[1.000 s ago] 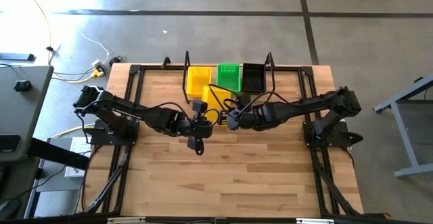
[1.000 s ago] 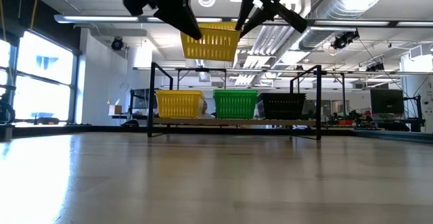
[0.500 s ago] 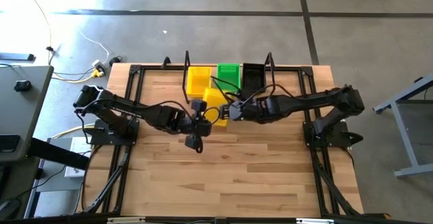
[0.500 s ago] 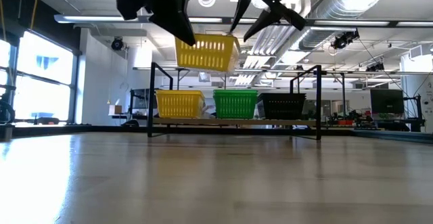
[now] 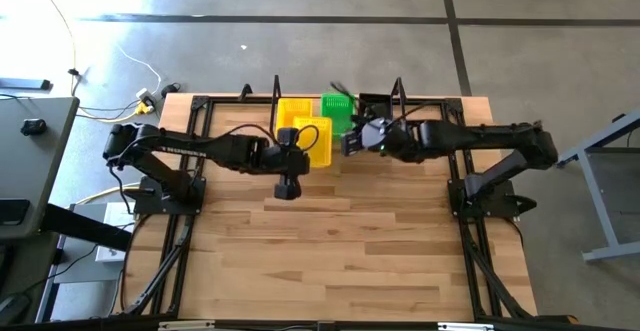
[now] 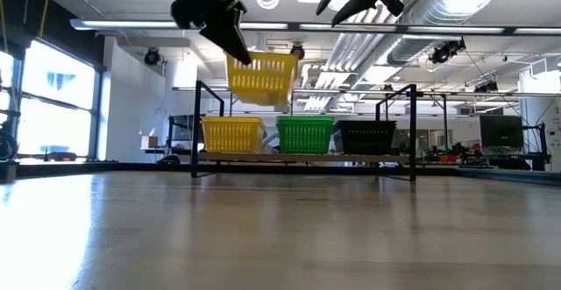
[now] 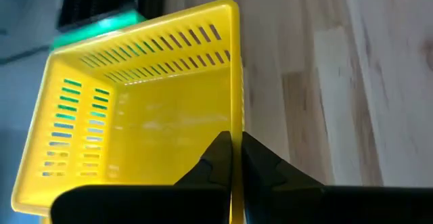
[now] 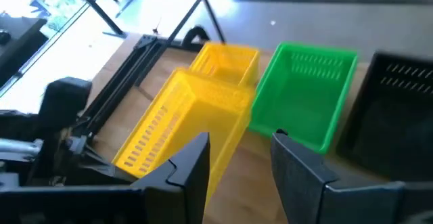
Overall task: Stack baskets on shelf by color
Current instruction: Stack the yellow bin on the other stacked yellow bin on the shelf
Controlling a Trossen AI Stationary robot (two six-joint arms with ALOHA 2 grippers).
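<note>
**Low view: yellow basket held aloft over the shelf**

Low view shows the lifted yellow basket (image 6: 260, 78) hanging tilted in the air above the yellow basket on the shelf (image 6: 232, 135), well clear of it. The left hand (image 6: 230, 36) pinches its near rim, fingers closed on the wall; the left wrist view shows those fingers (image 7: 230, 158) straddling the rim edge. The left arm reaches out long and nearly straight from the surface's left side toward the shelf (image 5: 400, 96).

The green basket (image 5: 338, 111) and black basket (image 6: 365, 136) sit beside the yellow one on the plank.

The right hand (image 5: 348, 143) hovers just beside the lifted basket, not touching it, fingers partly open, as the right wrist view confirms. Its arm stretches in from the right, level and extended.

From above, the lifted basket overlaps the shelved yellow one; only the level view reveals the height gap.
</note>
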